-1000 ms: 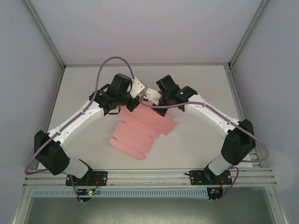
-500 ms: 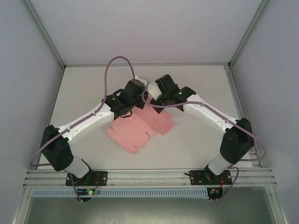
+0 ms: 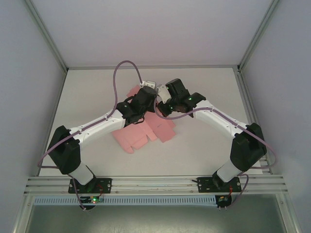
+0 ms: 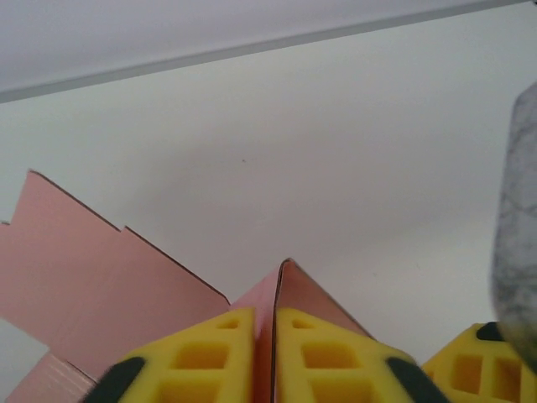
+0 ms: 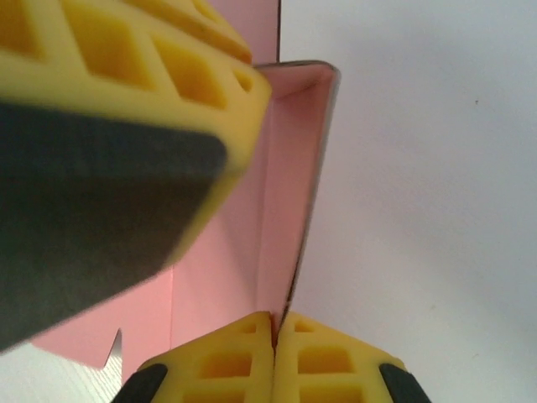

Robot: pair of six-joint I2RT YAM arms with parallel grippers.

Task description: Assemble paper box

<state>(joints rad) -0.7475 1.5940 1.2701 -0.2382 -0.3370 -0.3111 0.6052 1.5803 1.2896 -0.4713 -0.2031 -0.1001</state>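
**1. Paper box**
The paper box is a die-cut sheet of pink card with flaps, not a closed box. In the top view it lies near the centre of the surface. Most of the sheet spreads flat from the two wrists toward 6 and 7 o'clock. One flap projects past the left wrist toward 11 o'clock. The portion between the wrists is raised off the surface and folded upright.

**2. Left arm**
The left arm reaches from its base at 7 o'clock toward the centre. In the left wrist view the left gripper is opening slightly around the paper box. Its two yellow pads stand on either side of a raised card fold, and the folded edge runs between them toward 12 o'clock. Flat card with a stepped outline extends toward 9 o'clock of the pads. Bare surface occupies the area from 12 to 3 o'clock.

**3. Right arm**
The right arm reaches from its base at 5 o'clock toward the centre. In the right wrist view the right gripper is clenched on the paper box, its pads pressed together on the lower edge of an upright card wall. The wall rises toward 12 o'clock and turns over at the top into a short lip pointing toward 11 o'clock. One finger of the left gripper sits at 10 o'clock in this view, its corner against the inner face of the wall. Bare surface lies at 3 o'clock of the wall.

**4. Relative position**
In the top view the two grippers stand just beside each other above the sheet.
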